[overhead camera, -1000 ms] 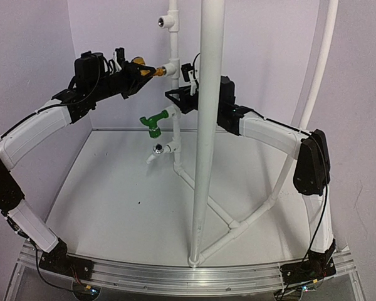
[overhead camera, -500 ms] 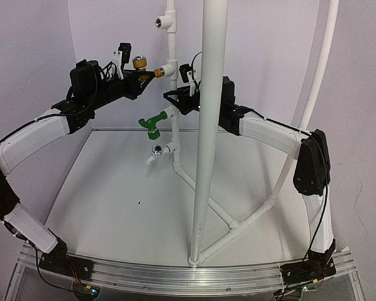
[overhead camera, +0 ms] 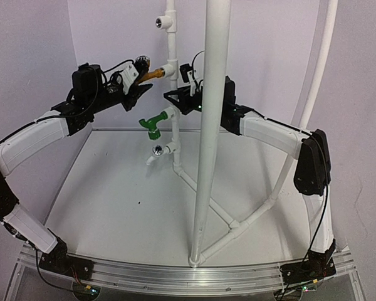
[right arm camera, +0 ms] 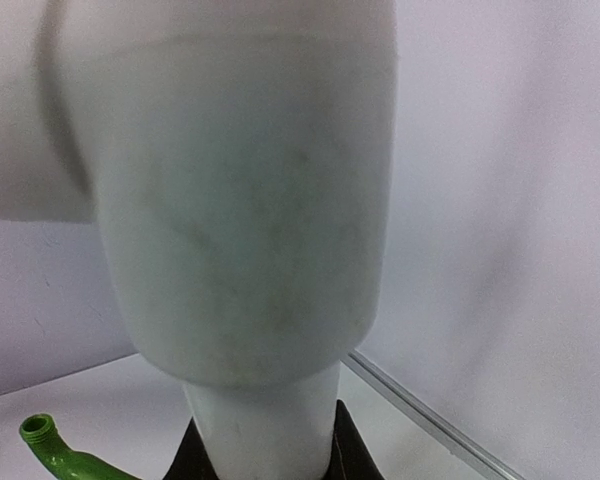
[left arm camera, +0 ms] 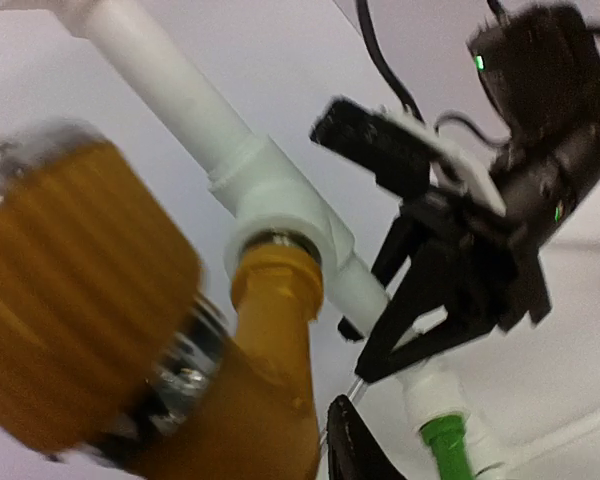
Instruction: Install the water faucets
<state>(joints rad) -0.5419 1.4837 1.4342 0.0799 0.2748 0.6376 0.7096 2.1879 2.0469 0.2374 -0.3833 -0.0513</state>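
A brass-gold water faucet sticks out to the left of a white tee on the upright pipe, its threaded end in the tee's opening. My left gripper is shut on the faucet body. Only one black finger shows beside it, and the ribbed knob fills the near left. A green water faucet sits in a lower tee, spout up. My right gripper is shut on the white pipe just below the upper tee.
A bare tee with a metal-lined opening sits high on the pipe, and a white faucet sits in a tee below the green faucet. A thick white post stands in front of the right arm. A curved pipe rises at the right. Pipe runs cross the floor.
My left wrist has rolled, turning the brass faucet and its knob in the tee. The right arm and the green faucet have not moved.
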